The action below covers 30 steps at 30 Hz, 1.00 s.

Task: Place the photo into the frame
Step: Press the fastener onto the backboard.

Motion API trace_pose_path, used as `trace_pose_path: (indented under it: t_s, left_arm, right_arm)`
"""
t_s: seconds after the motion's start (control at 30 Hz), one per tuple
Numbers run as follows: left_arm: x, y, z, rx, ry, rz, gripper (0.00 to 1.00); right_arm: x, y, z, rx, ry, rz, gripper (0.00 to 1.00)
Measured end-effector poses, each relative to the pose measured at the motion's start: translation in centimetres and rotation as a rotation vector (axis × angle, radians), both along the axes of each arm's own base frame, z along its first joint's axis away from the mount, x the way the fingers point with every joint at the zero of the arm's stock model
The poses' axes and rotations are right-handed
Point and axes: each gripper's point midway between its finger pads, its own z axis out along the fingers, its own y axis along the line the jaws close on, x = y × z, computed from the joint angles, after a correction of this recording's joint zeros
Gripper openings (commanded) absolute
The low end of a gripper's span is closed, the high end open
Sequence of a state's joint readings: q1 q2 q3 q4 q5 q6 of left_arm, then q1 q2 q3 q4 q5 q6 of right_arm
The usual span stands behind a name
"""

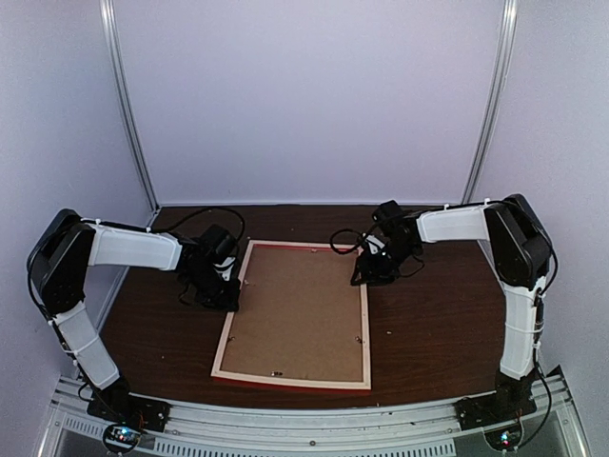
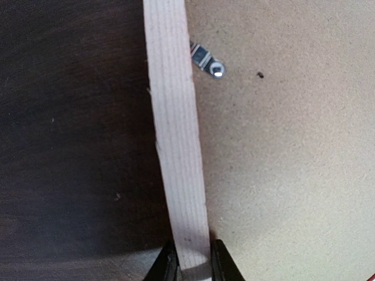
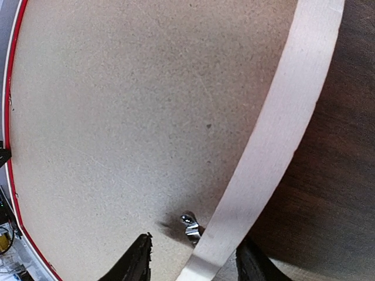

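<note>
We are viewing a frame (image 2: pixel 176 146) showing pale pinkish wood with fine straight grain and a bright red edge, a board (image 1: pixel 297 309) showing speckled tan-brown, a clip (image 2: pixel 206 60) gleaming silver, a table (image 1: pixel 428 324) showing dark brown, and arms (image 1: pixel 133 248) wearing white with black joints.

frame (image 1: pixel 230 314) front hidden face down, left hand (image 2: pixel 193 266), right hand (image 3: pixel 196 260) cropped at bottom
</note>
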State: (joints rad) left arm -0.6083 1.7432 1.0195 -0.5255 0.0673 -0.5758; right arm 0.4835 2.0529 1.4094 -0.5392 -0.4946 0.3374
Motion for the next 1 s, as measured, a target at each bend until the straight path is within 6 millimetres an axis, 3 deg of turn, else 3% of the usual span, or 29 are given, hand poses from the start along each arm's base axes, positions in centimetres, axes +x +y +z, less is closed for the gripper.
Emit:
trace_pose_path:
  t_s: [0.2,0.37,0.57,0.7,1.0]
  left_arm:
    - [0.0,0.0,0.0,0.002,0.003,0.000,0.21]
    - [0.0,0.0,0.0,0.005,0.008,0.000,0.21]
    - [0.1,-0.1,0.0,0.004,0.015,0.013,0.21]
    - [0.0,-0.1,0.0,0.004,0.017,0.019,0.21]
    - [0.1,-0.2,0.0,0.001,0.019,0.025,0.23]
  right_arm:
    - [-0.1,0.0,0.0,0.000,-0.001,0.007,0.49]
    - [-0.3,-0.1,0.0,-0.001,-0.015,0.021,0.61]
    - [-2.8,-1.0,0.1,-0.024,-0.001,0.017,0.63]
    - [-4.3,-1.1,0.0,-0.032,0.013,0.013,0.57]
    - [-6.4,0.1,-0.3,-0.024,0.035,0.000,0.31]
